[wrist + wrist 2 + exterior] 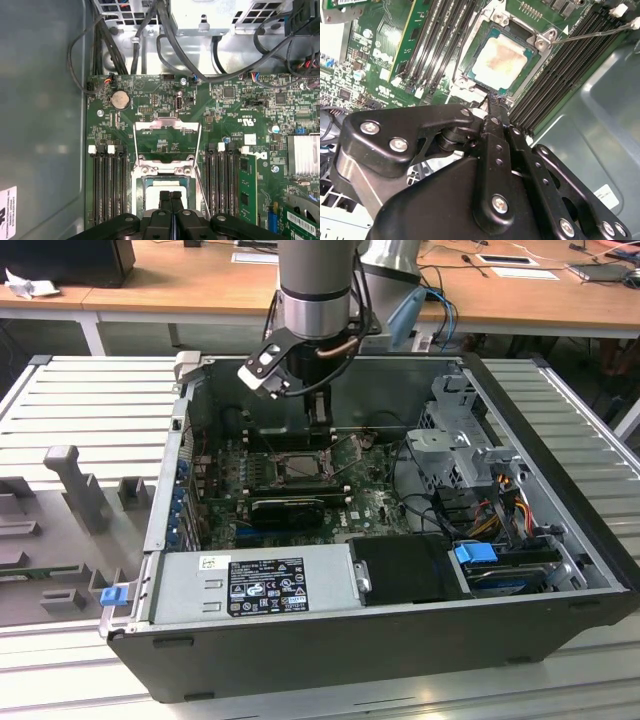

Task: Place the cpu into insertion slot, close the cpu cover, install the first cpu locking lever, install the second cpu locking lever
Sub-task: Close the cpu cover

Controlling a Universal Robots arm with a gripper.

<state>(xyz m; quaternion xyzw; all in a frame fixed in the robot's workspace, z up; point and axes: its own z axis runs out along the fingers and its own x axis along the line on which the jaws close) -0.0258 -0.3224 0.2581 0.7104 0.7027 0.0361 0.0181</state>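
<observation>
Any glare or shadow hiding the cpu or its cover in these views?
Second wrist view: the cpu is brightly lit, unshadowed. First wrist view: the cpu cover shows glare along its end bar; the gripper hides part of the cpu. Exterior view: the motherboard lies dim inside the computer case.

Matt, perhaps stained metal cpu (498, 59)

arm (318, 290) stands upright over open computer case (400, 650) | tool (319, 412) hangs just above green motherboard (375, 505), at far edge of insertion slot (300, 468) | long black card (290, 508) just in front of slot | grey power supply (255, 585) along case's near wall | case lies on slatted grey counter (90, 390)
</observation>
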